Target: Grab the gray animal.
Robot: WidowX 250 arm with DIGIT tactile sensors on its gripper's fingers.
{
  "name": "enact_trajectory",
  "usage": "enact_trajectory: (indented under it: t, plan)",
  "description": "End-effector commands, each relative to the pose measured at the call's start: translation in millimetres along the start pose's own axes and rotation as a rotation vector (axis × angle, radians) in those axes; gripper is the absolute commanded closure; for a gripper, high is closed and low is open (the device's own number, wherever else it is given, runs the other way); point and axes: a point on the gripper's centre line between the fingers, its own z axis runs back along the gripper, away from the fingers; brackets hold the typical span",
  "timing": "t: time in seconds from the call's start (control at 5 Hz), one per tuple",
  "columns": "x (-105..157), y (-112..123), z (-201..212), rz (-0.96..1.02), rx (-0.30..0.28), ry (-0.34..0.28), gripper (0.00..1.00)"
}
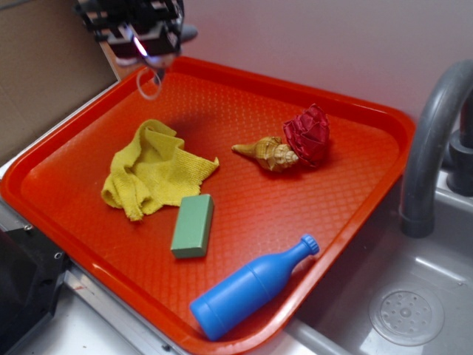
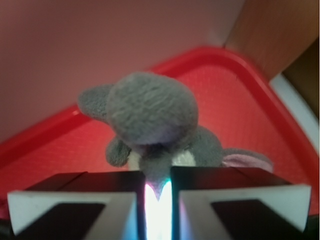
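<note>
Wrist view recorded the claw (image 2: 158, 197) nearly closed, pinching the gray animal (image 2: 150, 120) by its lower body above the red tray's (image 2: 240, 115) far corner; judged light, soft, compressible, best gripped mid-body.

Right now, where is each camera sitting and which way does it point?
Exterior: off the tray's near corner, raised, looking down across the red tray toward the wall; the claw shows at the top, lifted.
Wrist: on the arm just behind the claw, looking along its fingers at the gray animal pinched between them.
Shared: the tray and the claw; the exterior shows only a gray sliver of the animal.
</note>
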Motion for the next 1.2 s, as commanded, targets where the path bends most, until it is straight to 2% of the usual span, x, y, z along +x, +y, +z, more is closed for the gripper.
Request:
enact_trajectory:
  t: [0.0, 0.2, 0.4, 0.6, 0.8, 1.0]
  plan:
    - [-10.6, -20.9, 54.6, -0.199, -0.108, 0.039, 1.00]
    - [-25.3, -28.3, 84.1, -0.312, -0.160, 0.093, 1.00]
    - [-31.0, -30.6, 105.7, -0.410, -0.152, 0.107, 1.00]
    - [-25.4, -29.8, 124.8, -0.373, -0.069, 0.069, 1.00]
    - [-18.1, -30.2, 137.8, -0.356, -0.049, 0.072, 1.00]
    - [-16.9, -33.1, 137.1, -0.401, -0.055, 0.051, 1.00]
